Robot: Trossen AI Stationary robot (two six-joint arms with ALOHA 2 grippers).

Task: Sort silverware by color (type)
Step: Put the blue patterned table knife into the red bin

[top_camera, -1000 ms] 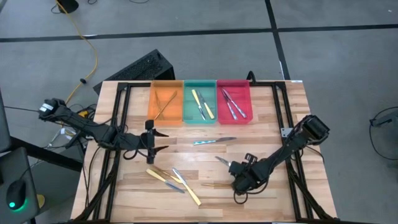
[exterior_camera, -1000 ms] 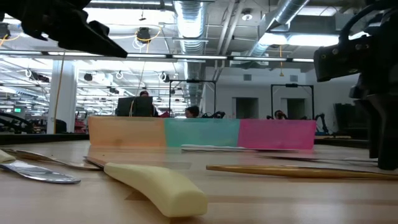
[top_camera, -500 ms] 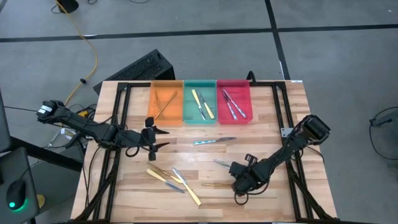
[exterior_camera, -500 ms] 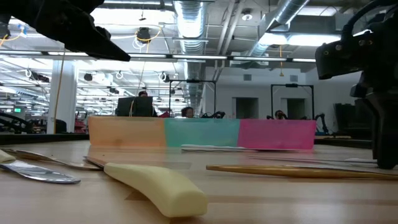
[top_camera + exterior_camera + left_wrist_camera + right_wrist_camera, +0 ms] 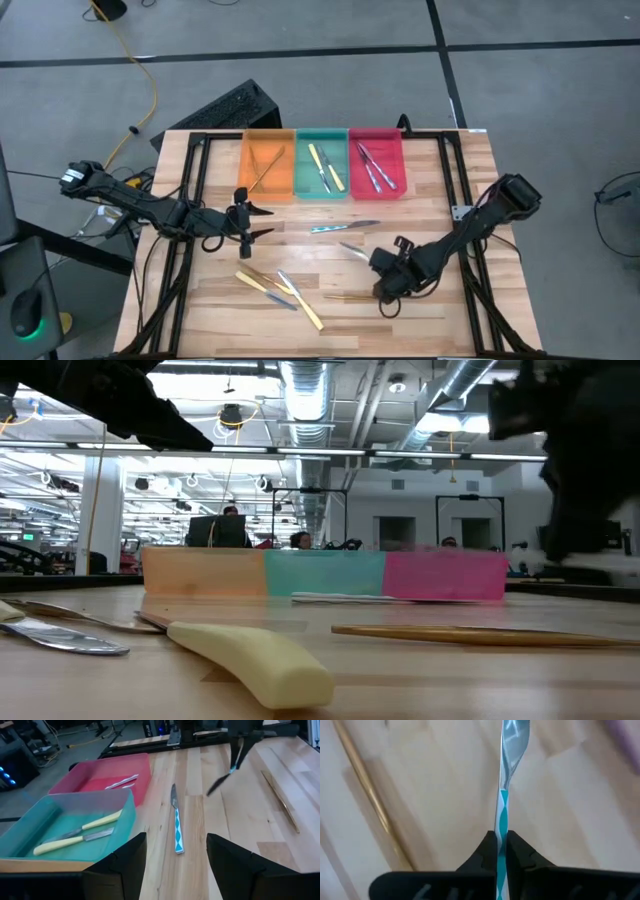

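So the sorting looks roughly half done from here. The orange plastic tray [image 5: 266,165] has a couple of thin bronze-gold utensils [image 5: 264,166] crossed in it, the green plastic tray [image 5: 321,166] holds two pale yellow-handled pieces [image 5: 325,167], and the red plastic tray [image 5: 375,165] has two or so shiny silver ones with bluish handles [image 5: 372,166]. Left out on the wooden slat table [image 5: 440,190]: a silver knife with a blue-and-white patterned handle [image 5: 344,228] lying just in front of the trays, a little cluster of mixed gold, yellow-handled and silver pieces [image 5: 280,290] near the front edge, and a long thin gold stick-like utensil [image 5: 348,297] beside that. The right gripper [image 5: 388,262] is clamped tight on the handle of another blue-patterned silver utensil [image 5: 503,805], lifted off the table, so I'd guess that one's headed for the red tray. The left gripper [image 5: 243,224] hangs over the table near the orange tray with its fingers spread wide, holding nothing.
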